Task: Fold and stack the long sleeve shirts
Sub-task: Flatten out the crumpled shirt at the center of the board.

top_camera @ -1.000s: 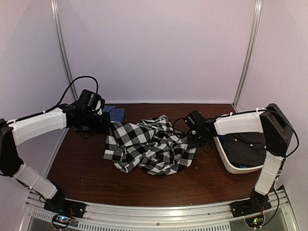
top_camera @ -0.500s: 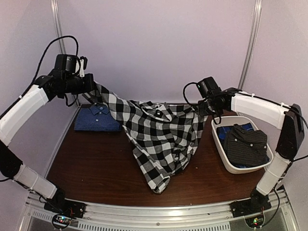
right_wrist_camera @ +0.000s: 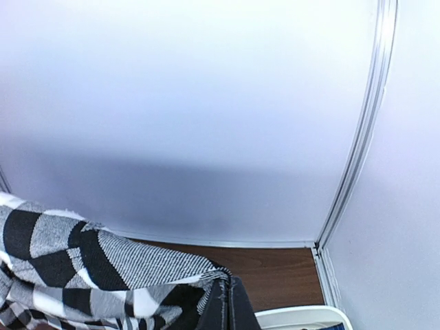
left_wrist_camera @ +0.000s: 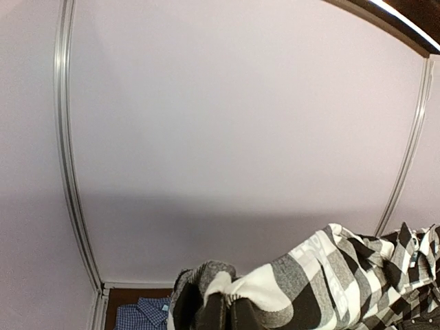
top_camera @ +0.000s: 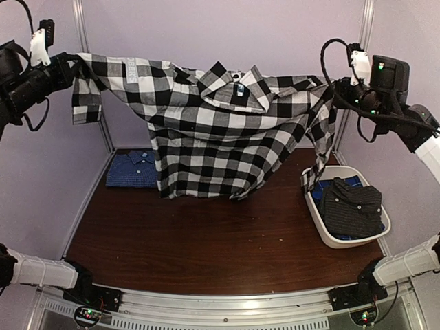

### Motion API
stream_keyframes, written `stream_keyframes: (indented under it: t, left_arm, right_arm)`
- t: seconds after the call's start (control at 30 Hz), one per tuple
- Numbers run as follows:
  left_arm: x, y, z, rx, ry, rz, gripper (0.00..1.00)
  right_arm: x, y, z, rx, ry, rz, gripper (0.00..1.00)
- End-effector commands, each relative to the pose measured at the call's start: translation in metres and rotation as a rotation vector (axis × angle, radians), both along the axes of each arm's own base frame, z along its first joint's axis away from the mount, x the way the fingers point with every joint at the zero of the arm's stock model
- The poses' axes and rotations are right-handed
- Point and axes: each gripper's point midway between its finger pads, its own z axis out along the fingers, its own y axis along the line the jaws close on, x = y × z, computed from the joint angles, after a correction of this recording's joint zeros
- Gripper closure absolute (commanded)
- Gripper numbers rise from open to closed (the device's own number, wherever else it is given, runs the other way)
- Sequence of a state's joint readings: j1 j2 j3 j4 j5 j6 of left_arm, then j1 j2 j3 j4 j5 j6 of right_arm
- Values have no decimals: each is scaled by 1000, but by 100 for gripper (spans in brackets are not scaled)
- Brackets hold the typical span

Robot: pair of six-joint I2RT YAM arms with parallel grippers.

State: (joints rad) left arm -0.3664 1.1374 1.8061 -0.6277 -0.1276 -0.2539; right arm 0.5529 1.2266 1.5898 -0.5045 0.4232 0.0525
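The black-and-white checked shirt (top_camera: 213,130) hangs spread wide, high above the table, its hem clear of the wood. My left gripper (top_camera: 69,67) is shut on its left sleeve at the upper left; the pinched cloth shows in the left wrist view (left_wrist_camera: 289,289). My right gripper (top_camera: 335,88) is shut on its right shoulder at the upper right; the cloth shows in the right wrist view (right_wrist_camera: 124,275). The dark blue shirt (top_camera: 136,170) lies folded at the table's back left, partly behind the hanging shirt. The charcoal dotted shirt (top_camera: 352,205) lies in the white basket (top_camera: 344,240).
The white oval basket stands at the table's right side, with something blue under the charcoal shirt. Purple walls with metal corner posts (top_camera: 93,103) close in the back and sides. The brown table (top_camera: 206,240) stretches under the hanging shirt.
Both arms have risen and moved apart, lifting the checked shirt from a heap on the table to a wide spread hanging in the air. The folded blue shirt is still in view.
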Motion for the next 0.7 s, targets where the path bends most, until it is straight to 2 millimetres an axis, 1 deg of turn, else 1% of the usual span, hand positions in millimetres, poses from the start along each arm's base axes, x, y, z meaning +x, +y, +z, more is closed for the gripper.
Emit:
stream_keyframes:
  t: [0.0, 0.1, 0.17, 0.2, 0.27, 0.3, 0.37, 0.43, 0.47, 0.53, 0.6, 0.63, 0.67]
  left_arm:
    - [-39, 11, 45, 4, -133, -18, 100]
    - [-57, 16, 65, -15, -178, -28, 100]
    - [-59, 19, 72, -26, -182, -19, 100]
    - [-55, 21, 72, -27, -171, -2, 100]
    - [-34, 21, 61, -16, -113, 45, 100]
    - [-20, 21, 52, -3, -73, 73, 100]
    - [14, 20, 24, 36, 32, 131, 100]
    - [56, 13, -19, 76, 167, 132, 100]
    - [80, 13, -48, 87, 247, 128, 100]
    - [121, 15, -112, 90, 403, 109, 100]
    - [154, 17, -181, 80, 539, 101, 100]
    - [166, 18, -214, 79, 601, 110, 100]
    - [174, 19, -249, 79, 667, 124, 96]
  right_arm:
    - [-25, 3, 50, 3, -112, 118, 100]
    - [-38, 4, 73, 23, -142, 164, 100]
    - [-41, 10, 79, 22, -135, 201, 100]
    - [-37, 14, 79, 18, -126, 213, 100]
    - [-26, 22, 73, 6, -100, 218, 100]
    - [-15, 29, 64, -8, -72, 226, 100]
    - [11, 44, 38, -33, 7, 243, 100]
    - [45, 55, -2, -50, 108, 257, 100]
    - [66, 54, -28, -63, 168, 246, 100]
    - [102, 55, -85, -30, 291, 237, 100]
    - [132, 52, -142, -16, 388, 211, 99]
    - [144, 51, -173, -9, 444, 191, 93]
    - [152, 50, -200, -11, 496, 177, 81]
